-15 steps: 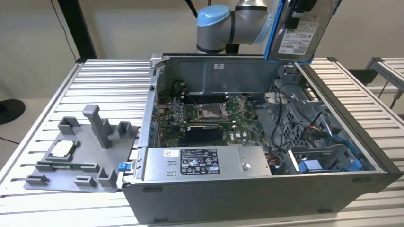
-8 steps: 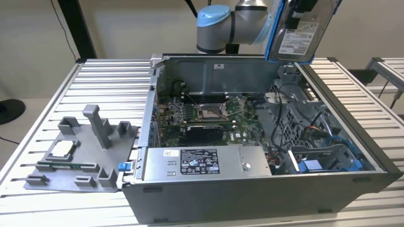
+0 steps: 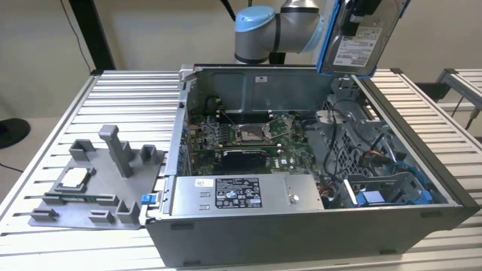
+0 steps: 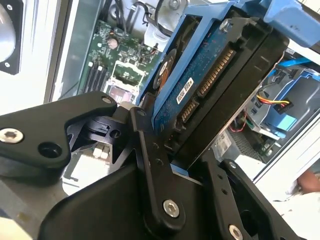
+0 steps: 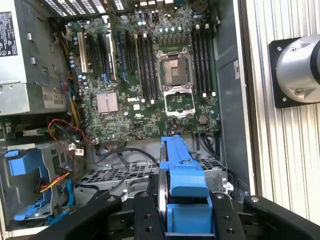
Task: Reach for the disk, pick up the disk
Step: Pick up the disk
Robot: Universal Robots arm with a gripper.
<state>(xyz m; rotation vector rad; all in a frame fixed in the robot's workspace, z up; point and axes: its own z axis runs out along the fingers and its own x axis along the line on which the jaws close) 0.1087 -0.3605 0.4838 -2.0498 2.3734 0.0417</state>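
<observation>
Clamping the disk (image 4: 210,95) between 2 black fingers (image 4: 150,165), the gripper (image 5: 187,215) clenched on its lower end in both wrist views, broad faces pinched from either side so the flat metal body cannot slide out

Held edge-on in the first wrist view, thin side up, probably because that lets the fingers close on the two broad faces; connector row and blue board (image 4: 200,65) exposed in the second wrist view

Raised high in the exterior view, disk (image 3: 360,45) with white label outward, hanging just under the arm's wrist joint (image 3: 260,25), well above the open computer case (image 3: 316,226) and over its far corner on the exterior view's right; lifted clear, judged so, with nothing of the case touching it

Below, lying open to the camera: motherboard (image 5: 150,85) with bare processor socket (image 5: 172,75), grey power supply box (image 3: 237,195) with its black-and-white label near the case front, blue drive bay (image 3: 391,195) at the near corner on the exterior view's right, looking vacant and with cables around it, likely the slot the disk belongs to

Further out, on the slatted metal table (image 3: 128,84), grey fixture tray (image 3: 98,180) on the exterior view's left, right beside the case, carrying a small square silver chip (image 3: 75,178) and upright posts meant to seat removed parts

Pickup judged done: grasp firm, disk airborne
</observation>
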